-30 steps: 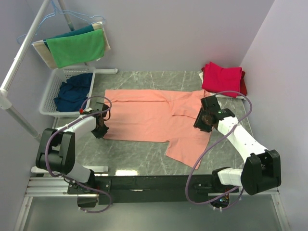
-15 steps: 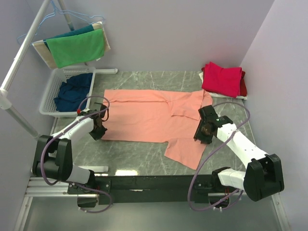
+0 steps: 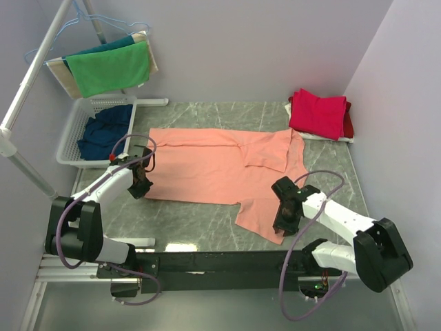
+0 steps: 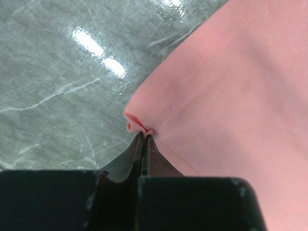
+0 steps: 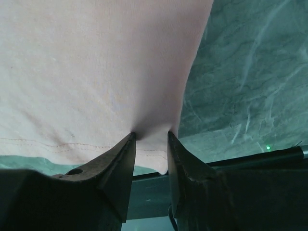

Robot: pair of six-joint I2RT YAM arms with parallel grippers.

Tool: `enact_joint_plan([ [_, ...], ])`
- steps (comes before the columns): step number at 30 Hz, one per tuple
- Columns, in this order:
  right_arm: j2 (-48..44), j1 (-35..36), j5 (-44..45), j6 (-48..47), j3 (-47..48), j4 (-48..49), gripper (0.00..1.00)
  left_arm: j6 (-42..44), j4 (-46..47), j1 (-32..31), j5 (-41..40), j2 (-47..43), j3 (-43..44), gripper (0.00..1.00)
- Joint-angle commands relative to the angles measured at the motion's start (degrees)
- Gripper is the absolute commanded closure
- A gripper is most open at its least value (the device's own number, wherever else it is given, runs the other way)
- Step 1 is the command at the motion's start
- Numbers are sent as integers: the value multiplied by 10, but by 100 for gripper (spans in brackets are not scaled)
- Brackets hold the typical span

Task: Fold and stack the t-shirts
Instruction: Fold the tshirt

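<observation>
The salmon-orange t-shirt (image 3: 207, 165) lies spread flat on the marble table, with a flap hanging toward the near right. My left gripper (image 3: 142, 185) is shut on its near-left hem corner, and the pinched fold shows at the fingertips in the left wrist view (image 4: 144, 136). My right gripper (image 3: 282, 223) is at the flap's near-right corner. Its jaws stand apart, with the hem (image 5: 154, 144) lying nearly flat between them in the right wrist view (image 5: 151, 137). Folded crimson-pink and red tees (image 3: 318, 112) are stacked at the back right. A dark navy tee (image 3: 103, 131) lies in the basket.
A white wire basket (image 3: 67, 146) stands at the left. Bright green (image 3: 110, 69), teal and beige cloths hang on a rack behind it, and the rack's pole (image 3: 27, 79) slants down the left side. The table's near edge lies just beyond the right gripper.
My right gripper has moved from the shirt's right side down toward the near edge, to the flap's near corner. My left gripper has shifted only slightly, staying at the near-left hem.
</observation>
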Motion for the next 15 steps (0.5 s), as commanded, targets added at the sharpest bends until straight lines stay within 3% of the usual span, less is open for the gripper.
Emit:
enact_joint_plan([
  [1, -24, 19, -1, 48, -25, 0, 60, 15, -10, 3, -6, -13, 14, 99],
  [11, -57, 76, 96, 109, 21, -85, 60, 24, 3, 3, 0, 0, 13, 99],
  [15, -39, 91, 92, 115, 25, -85, 60, 25, 5, 3, 0, 4, 15, 99],
])
